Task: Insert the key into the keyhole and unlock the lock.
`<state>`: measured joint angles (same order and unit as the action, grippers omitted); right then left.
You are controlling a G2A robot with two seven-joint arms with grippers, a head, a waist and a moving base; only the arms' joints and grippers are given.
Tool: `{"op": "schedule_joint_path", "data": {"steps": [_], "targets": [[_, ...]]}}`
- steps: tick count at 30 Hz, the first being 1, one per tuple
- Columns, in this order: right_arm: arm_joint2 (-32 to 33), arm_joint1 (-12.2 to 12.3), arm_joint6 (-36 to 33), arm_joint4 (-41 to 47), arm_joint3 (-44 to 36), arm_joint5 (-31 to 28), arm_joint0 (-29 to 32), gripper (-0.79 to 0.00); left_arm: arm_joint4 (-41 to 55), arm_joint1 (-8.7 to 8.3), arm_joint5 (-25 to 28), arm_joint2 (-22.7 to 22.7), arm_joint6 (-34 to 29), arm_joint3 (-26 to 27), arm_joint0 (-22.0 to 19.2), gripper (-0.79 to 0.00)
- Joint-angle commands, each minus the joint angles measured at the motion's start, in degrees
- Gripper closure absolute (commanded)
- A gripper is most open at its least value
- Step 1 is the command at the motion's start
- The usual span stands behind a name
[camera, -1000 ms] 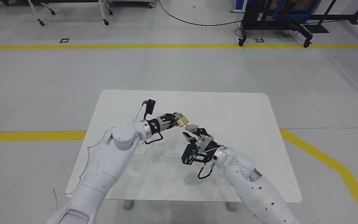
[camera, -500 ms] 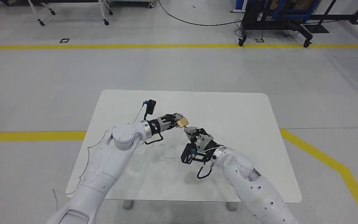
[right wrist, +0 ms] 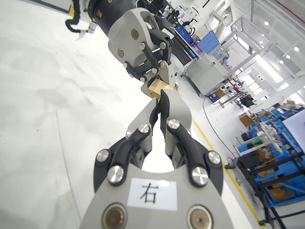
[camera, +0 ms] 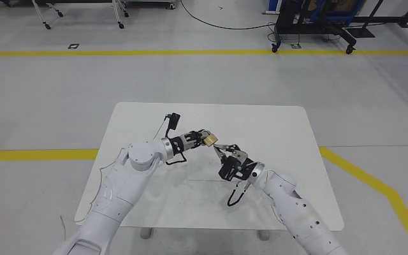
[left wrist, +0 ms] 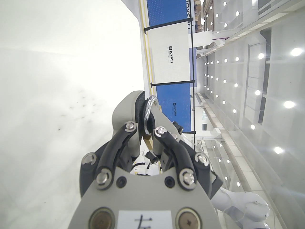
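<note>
A brass padlock (camera: 209, 138) with a silver shackle (left wrist: 148, 110) hangs above the middle of the white table, with my left gripper (camera: 203, 138) shut on it. In the right wrist view the padlock body (right wrist: 156, 88) sticks out of the left gripper (right wrist: 155, 76). My right gripper (right wrist: 161, 97) is shut, its tips right against the padlock's lower end. The key is pinched between its pads and almost wholly hidden. From above, the right gripper (camera: 218, 149) points up and to the left at the padlock.
The white table (camera: 274, 127) is bare around both arms, with free room on the right half and along the front edge. A black cable loops off each wrist (camera: 167, 119). Yellow floor lines run behind and beside the table.
My right wrist has swung to the right and its fingertips have closed in on the padlock's lower end. The left gripper and the padlock have shifted only slightly.
</note>
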<state>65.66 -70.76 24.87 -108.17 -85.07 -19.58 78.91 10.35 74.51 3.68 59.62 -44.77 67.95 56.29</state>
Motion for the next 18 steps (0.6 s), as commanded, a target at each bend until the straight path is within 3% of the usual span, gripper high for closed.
{"op": "schedule_joint_path", "data": {"steps": [1,13,18], "targets": [[0.58,0.09,1.93,2.76,1.31,-2.07,-0.40,0.000,-0.42,-0.06,0.60,0.01,-0.13,0.21,0.05,0.000],[0.71,0.29,9.52,12.92,8.10,-12.85,-3.40,0.000,-4.77,-0.39,4.37,-0.36,1.06,2.03,0.92,0.000],[-0.17,0.22,10.23,13.52,9.95,-13.27,-4.60,0.000,-6.25,-0.55,6.06,-0.37,1.72,3.09,1.65,0.000]]}}
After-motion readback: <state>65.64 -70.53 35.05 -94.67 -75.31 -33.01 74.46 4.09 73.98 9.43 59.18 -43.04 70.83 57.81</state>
